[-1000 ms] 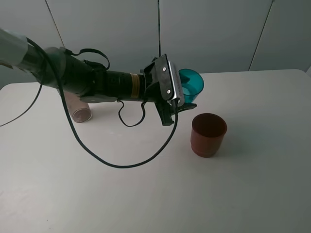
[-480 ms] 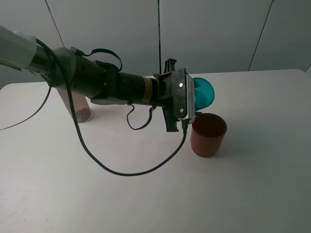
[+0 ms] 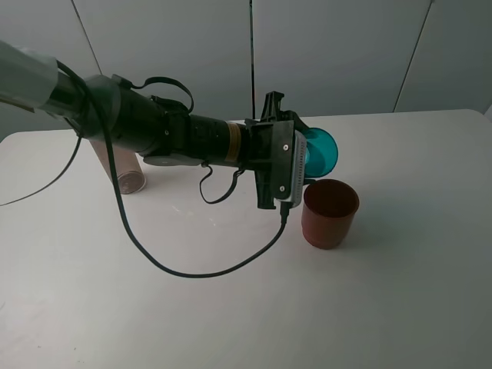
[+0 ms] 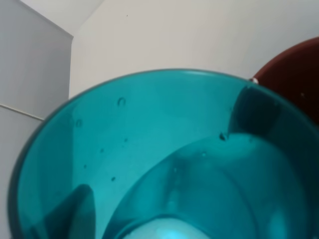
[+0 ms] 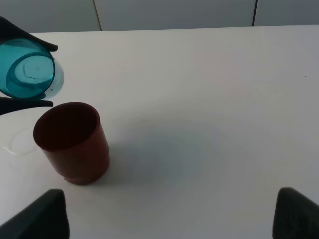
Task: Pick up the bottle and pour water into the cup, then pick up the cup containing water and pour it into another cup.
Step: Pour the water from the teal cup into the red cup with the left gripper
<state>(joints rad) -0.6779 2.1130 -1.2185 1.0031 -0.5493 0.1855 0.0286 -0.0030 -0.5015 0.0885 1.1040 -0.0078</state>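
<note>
The left pincer [image 3: 306,154] was found clenched on the cup [image 3: 324,150], which was held clear of the surface [image 3: 231,307] and tipped well onto its side — mouth turned away from the arm, just above and beside the rim of another cup [image 3: 330,213]. The latter was recorded upright on the surface. The bottle [image 3: 129,178] was noted well apart at the left rear, partly hidden by the arm. The right pincer [image 5: 169,216] was observed released — fingertips set wide apart
</note>
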